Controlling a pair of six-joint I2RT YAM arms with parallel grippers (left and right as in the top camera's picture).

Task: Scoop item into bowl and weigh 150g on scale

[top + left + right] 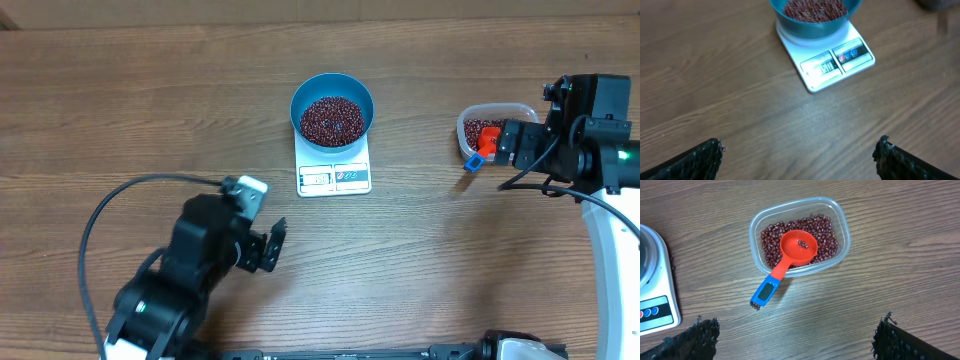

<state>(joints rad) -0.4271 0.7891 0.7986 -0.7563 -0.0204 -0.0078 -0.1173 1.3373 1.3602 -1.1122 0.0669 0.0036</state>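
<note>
The left gripper has its jaws released and wide apart, and nothing is between them, only bare table. It hangs over the wood on the display side of the scale, to the left of it and well apart. Nothing stands between this gripper and the scale. The left arm is folded low behind it, pointing toward the scale, and a black cable makes a loop further to the left.

The right gripper is also released, with the jaws spread and empty. It hovers to the right of the scale, above the near wall of the clear tub but not touching it. The right arm comes in from the far right side and looks down on the tub.

In the tub lie beans and a red scoop. Its cup holds only a few beans, and its blue handle sticks out over the tub wall on the side toward the scale.

The bowl stands on the scale, on the half away from the display, and the beans fill its bottom. The display is lit, but the digits are too blurred to read surely.
</note>
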